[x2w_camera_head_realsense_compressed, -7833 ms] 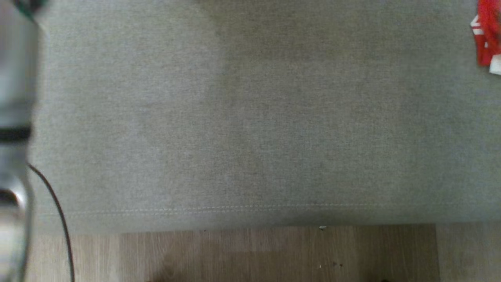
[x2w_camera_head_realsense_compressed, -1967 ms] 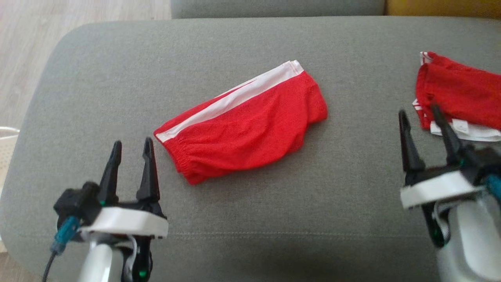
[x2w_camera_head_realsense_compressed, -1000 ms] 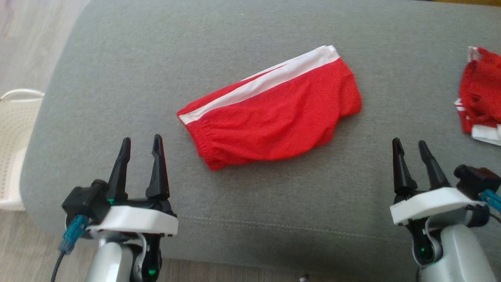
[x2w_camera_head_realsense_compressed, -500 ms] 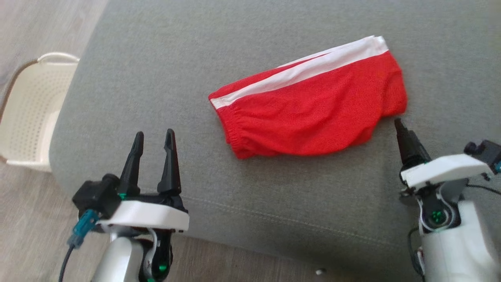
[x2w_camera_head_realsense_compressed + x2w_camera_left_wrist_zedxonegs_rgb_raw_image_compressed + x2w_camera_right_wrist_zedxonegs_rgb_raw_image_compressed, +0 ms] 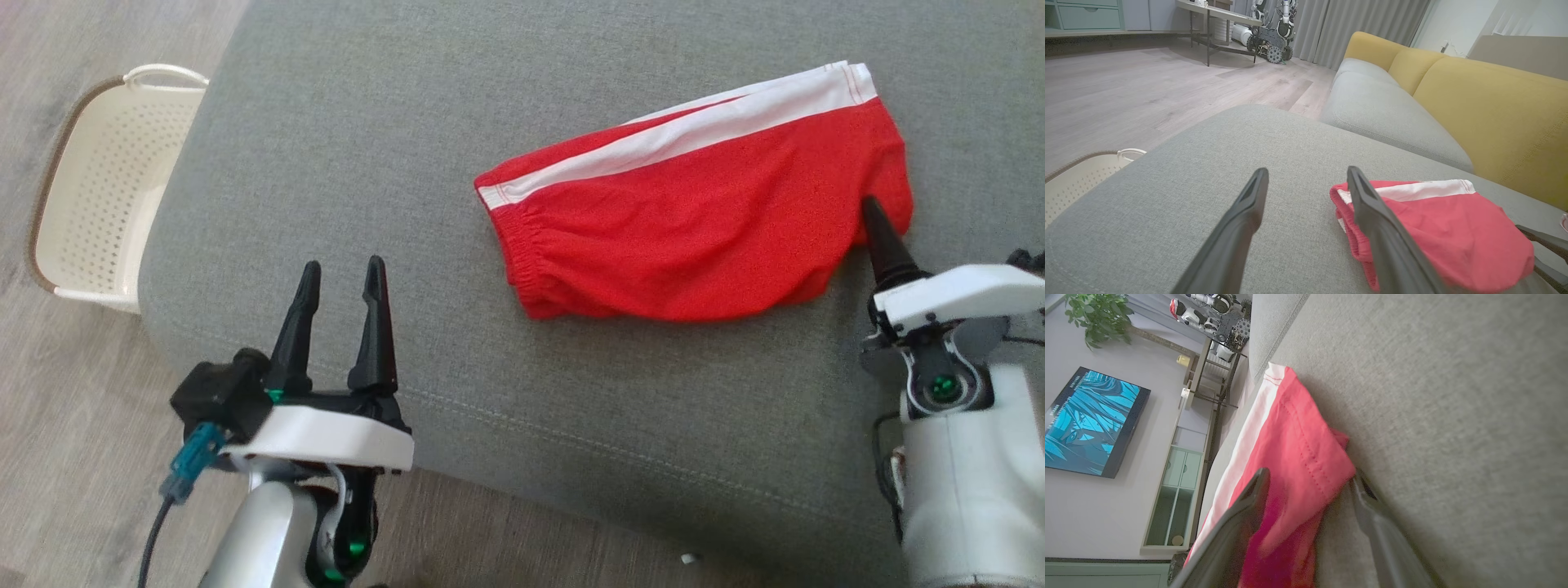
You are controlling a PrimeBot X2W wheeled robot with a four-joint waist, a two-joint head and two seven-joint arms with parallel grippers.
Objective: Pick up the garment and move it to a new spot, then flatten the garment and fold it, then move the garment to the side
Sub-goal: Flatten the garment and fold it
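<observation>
The right fingers (image 5: 1235,526), spread wide, straddle the right corner of the red shorts (image 5: 694,237); the left fingers (image 5: 374,327) stand wide apart, empty, above the near left of the grey cushion (image 5: 367,122).

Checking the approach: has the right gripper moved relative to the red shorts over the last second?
Yes. The right gripper has closed in on the red shorts: it stood apart from them; now its fingers straddle their hem corner.
</observation>
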